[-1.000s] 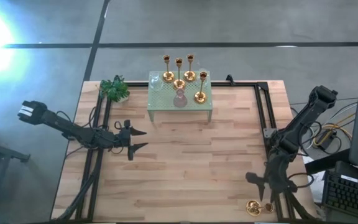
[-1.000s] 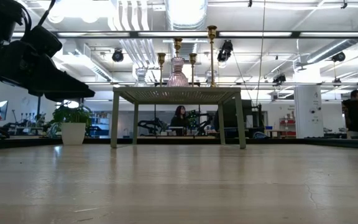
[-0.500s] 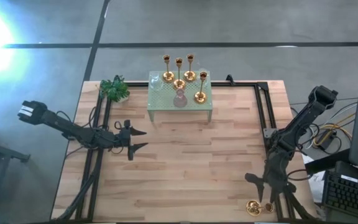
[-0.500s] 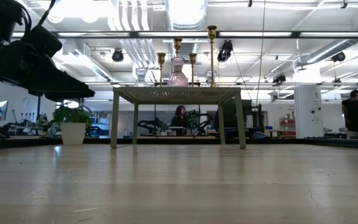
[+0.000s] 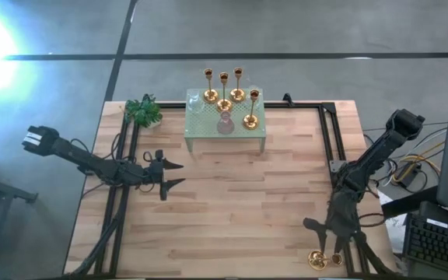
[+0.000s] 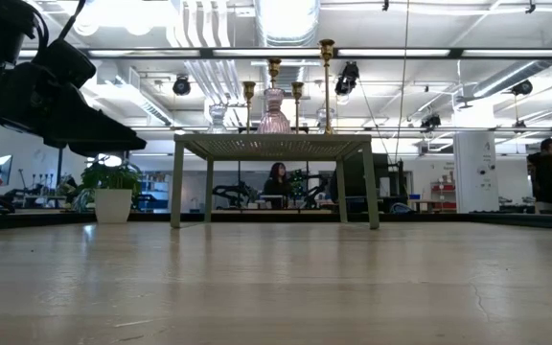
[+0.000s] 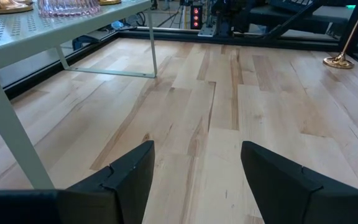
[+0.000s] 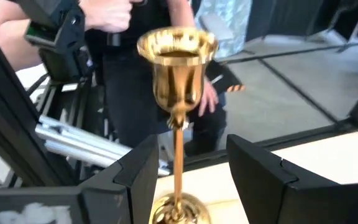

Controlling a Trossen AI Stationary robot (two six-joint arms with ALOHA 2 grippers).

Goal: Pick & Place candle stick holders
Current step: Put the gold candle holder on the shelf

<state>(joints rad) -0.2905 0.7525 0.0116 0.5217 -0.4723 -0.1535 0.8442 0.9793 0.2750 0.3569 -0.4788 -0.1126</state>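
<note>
Several gold candlestick holders (image 5: 228, 93) stand on a small pale-green perforated table (image 5: 225, 124) at the far middle. One more (image 5: 317, 259) stands on its round base at the near right corner. My right gripper (image 5: 322, 236) is open just beside it. In the right wrist view its fingers (image 8: 188, 162) stand on either side of the upright holder's thin stem (image 8: 178, 149), below its cup (image 8: 177, 53), without touching it. My left gripper (image 5: 173, 175) is open and empty over the table's left middle, as the left wrist view (image 7: 194, 155) also shows.
A small green plant (image 5: 144, 111) stands at the far left. Clear glass pieces (image 5: 224, 123) share the green table. Black rails (image 5: 329, 140) run along the right and left sides. A person (image 8: 135, 37) stands beyond the near right corner. Bare wood (image 5: 239, 202) lies in the middle.
My right gripper has gone a little toward the table's near edge, closer to the holder at the near right corner, staying open.
</note>
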